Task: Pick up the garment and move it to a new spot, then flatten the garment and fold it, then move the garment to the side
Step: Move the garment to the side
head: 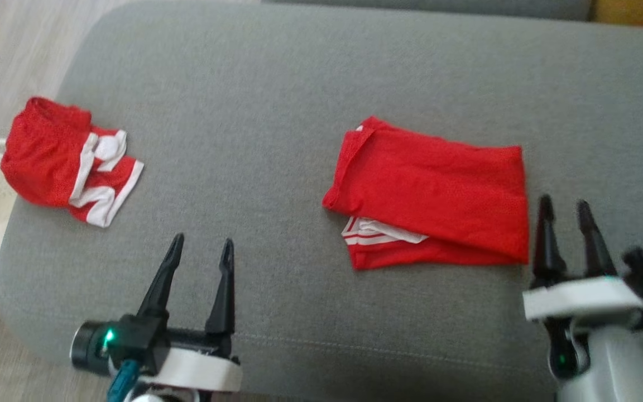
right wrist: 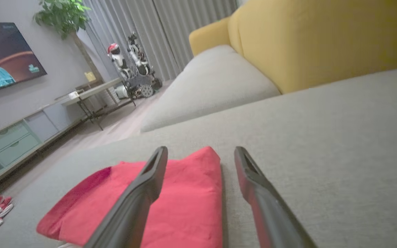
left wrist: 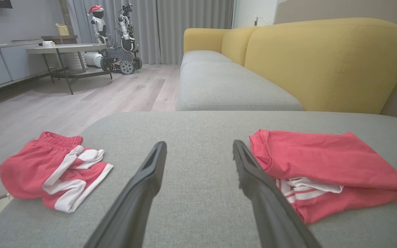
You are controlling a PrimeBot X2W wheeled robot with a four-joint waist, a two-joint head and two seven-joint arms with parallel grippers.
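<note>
Garment (head: pixel 433 204) lies just beside right end effector (head: pixel 564 202).

The red T-shirt (head: pixel 438 190) lies folded into a flat rectangle on the grey sofa cushion (head: pixel 254 100), toward 3 o'clock from its middle. A white-striped edge peeks out from under the fold at its 7 o'clock corner. The red shorts (head: pixel 48 162), with white side stripes, lie loosely bunched well apart at 9 o'clock, near the cushion's edge.
</note>
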